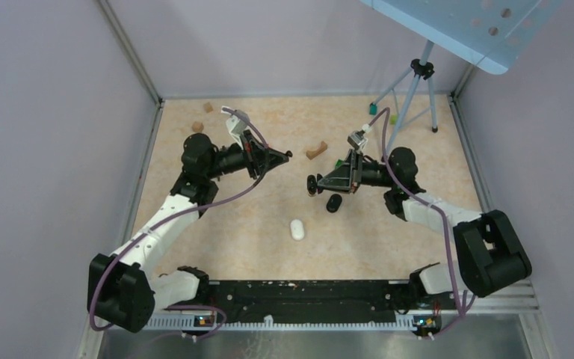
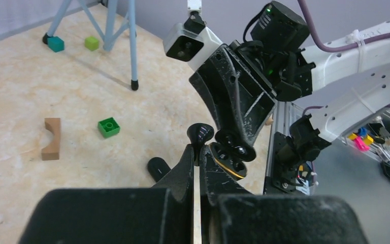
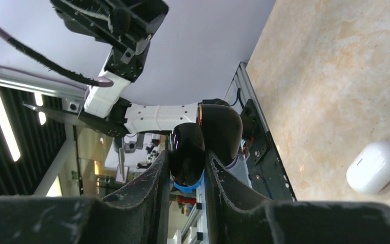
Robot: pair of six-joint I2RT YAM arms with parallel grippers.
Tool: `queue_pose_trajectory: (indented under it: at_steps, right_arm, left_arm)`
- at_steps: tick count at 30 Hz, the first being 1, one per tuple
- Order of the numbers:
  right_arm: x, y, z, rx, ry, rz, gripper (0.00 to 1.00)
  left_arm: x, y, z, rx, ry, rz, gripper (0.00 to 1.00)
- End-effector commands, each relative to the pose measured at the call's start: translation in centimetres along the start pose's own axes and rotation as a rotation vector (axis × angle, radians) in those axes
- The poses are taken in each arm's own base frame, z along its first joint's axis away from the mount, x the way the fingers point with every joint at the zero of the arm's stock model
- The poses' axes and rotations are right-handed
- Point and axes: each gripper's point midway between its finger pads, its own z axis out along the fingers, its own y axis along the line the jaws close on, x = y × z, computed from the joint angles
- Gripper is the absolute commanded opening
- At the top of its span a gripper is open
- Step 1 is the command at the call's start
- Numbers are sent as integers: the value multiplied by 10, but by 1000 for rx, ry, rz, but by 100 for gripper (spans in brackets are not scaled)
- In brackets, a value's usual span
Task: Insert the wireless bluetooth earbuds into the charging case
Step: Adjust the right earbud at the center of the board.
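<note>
My left gripper [image 2: 199, 150] is shut on the stem of a black earbud [image 2: 200, 134], whose round head sticks up past the fingertips. Just right of it hangs the black charging case [image 2: 232, 154], open, with a gold rim and two wells. My right gripper [image 3: 185, 163] is shut on that charging case [image 3: 187, 151], lid [image 3: 219, 129] swung back. From above, the left gripper [image 1: 287, 155] and the right gripper [image 1: 315, 184] face each other above the table, a small gap between them. A second small black oval piece [image 1: 333, 203] lies on the table below the case.
A white oval case [image 1: 297, 229] lies nearer the arm bases. A wooden arch block [image 1: 316, 150] and a green brick [image 2: 108, 127] lie behind the grippers. A tripod [image 1: 418, 82] stands at the back right, small cubes by its feet. Two wooden bits [image 1: 198, 126] sit at the back left.
</note>
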Motion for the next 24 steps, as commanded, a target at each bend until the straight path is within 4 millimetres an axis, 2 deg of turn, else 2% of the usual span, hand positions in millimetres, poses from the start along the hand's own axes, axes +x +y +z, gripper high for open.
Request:
queue_pose_trajectory:
  at_steps: [1, 5, 9, 13, 18, 20, 24]
  right_arm:
    - [2, -6, 2, 84, -22, -101, 0]
    - [-5, -20, 1, 190, -72, -110, 0]
    - [-16, -24, 1, 245, -141, -120, 0]
    - [-17, -22, 3, 236, -163, -104, 0]
    - [-15, -19, 3, 175, -211, -48, 0]
    - [-14, -12, 4, 136, -225, -27, 0]
    - [-12, -14, 5, 152, -280, 0, 0]
  left_arm:
    - [-18, -23, 8, 52, -3, 59, 0]
    - [-18, -19, 17, -66, 23, 71, 0]
    - [-12, -32, 19, -115, 21, 105, 0]
    - [0, -39, 15, -122, -37, 58, 0]
    - [17, -53, 25, -69, -46, 11, 0]
    - [17, -54, 27, -93, -68, -10, 0]
    - [12, -45, 22, -222, -126, -23, 0]
